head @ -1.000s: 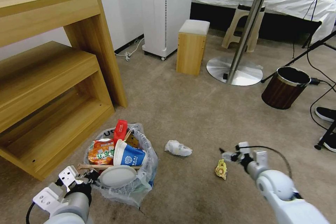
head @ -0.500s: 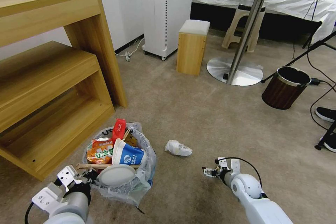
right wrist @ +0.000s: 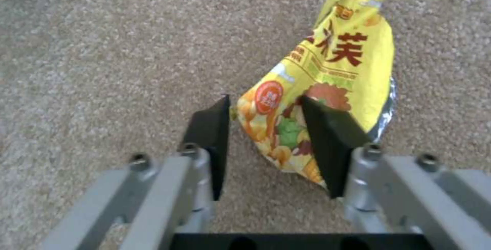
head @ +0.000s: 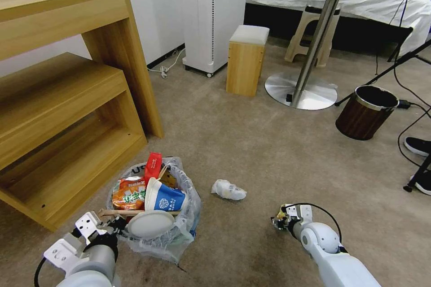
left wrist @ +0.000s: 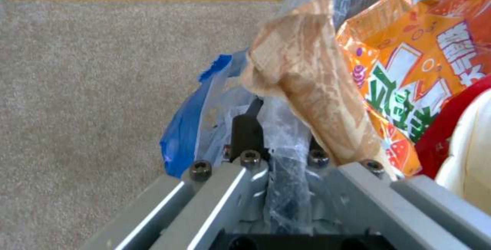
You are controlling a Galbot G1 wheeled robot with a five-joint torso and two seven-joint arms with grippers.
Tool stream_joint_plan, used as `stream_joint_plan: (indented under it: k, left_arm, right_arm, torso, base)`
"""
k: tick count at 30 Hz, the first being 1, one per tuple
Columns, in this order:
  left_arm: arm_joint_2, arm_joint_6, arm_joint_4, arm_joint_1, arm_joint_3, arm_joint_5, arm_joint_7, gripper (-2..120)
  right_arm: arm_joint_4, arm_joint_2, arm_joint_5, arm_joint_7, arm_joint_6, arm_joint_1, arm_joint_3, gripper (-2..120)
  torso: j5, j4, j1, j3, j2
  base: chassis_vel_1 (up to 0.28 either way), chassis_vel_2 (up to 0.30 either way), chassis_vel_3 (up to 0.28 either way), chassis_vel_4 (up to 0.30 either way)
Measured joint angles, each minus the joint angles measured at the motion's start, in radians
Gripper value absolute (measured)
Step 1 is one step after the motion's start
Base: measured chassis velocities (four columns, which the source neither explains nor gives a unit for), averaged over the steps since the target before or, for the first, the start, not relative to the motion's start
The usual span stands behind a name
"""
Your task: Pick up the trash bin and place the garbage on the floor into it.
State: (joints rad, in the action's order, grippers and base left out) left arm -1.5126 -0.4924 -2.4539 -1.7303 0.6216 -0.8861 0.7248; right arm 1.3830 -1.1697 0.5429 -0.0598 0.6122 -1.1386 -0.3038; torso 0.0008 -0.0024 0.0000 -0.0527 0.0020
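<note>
Slippage is the risk: right end effector sits narrowly open astride the yellow wrapper on the floor, which may crumple aside; left end effector clamps the trash bin rim.

The floor is matt short-pile carpet, the yellow wrapper glossy printed foil-backed plastic, the bin's liner thin crinkled translucent plastic, the shelf unit smooth wood grain, and the right gripper brushed metal with matt black pads.
</note>
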Motion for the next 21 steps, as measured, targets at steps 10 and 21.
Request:
stream_joint_plan:
  k: [10,21]
  left_arm:
    - [0.001,0.0,0.002,0.005,0.0,-0.001,0.0,1]
    - [-0.005,0.0,0.019,0.018,-0.009,0.002,0.0,1]
  right_arm:
    - [0.003,0.005,-0.012,0.013,-0.009,-0.009,-0.002,3]
    - [0.124,0.068,-0.01,0.073,-0.101,-0.073,0.001,0]
  torso:
    - [0.0,-0.0001,0.0,0.0,0.0]
    - [0.0,-0.0003,0.0,0.0,0.0]
  base:
    - [0.0,0.0,0.0,0.0]
    - [0.0,0.0,0.0,0.0]
